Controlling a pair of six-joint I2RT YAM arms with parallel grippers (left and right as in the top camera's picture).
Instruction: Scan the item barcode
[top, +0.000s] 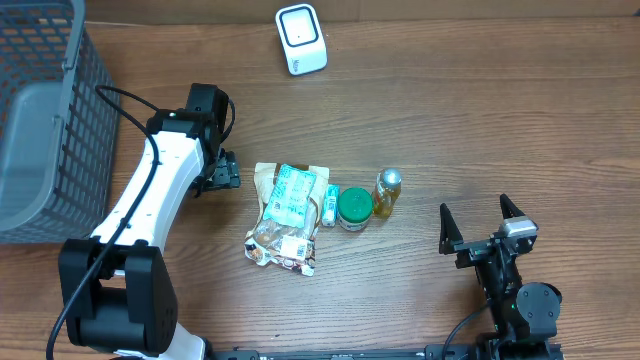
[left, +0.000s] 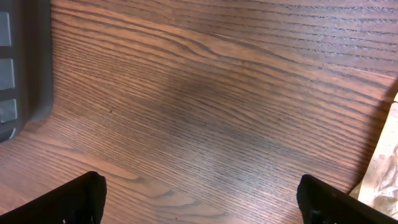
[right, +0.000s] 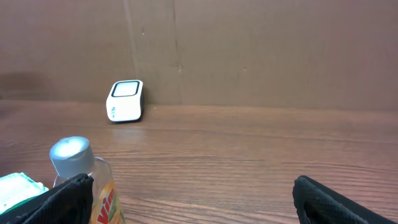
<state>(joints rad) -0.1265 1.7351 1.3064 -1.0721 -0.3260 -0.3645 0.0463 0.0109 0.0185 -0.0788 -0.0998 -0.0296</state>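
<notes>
A white barcode scanner (top: 301, 38) stands at the back of the table, also far off in the right wrist view (right: 126, 101). Mid-table lie a brown snack bag (top: 285, 215), a small green-white pack (top: 328, 205), a green-lidded jar (top: 353, 208) and a yellow bottle (top: 387, 193) with a silver cap. My left gripper (top: 222, 172) hovers just left of the bag, open and empty (left: 199, 199); the bag's edge (left: 382, 168) shows at its right. My right gripper (top: 481, 222) is open and empty (right: 193, 199), right of the bottle (right: 81, 180).
A grey mesh basket (top: 40, 110) fills the far left corner; its dark base (left: 25, 62) shows at the left of the left wrist view. A brown wall backs the table behind the scanner.
</notes>
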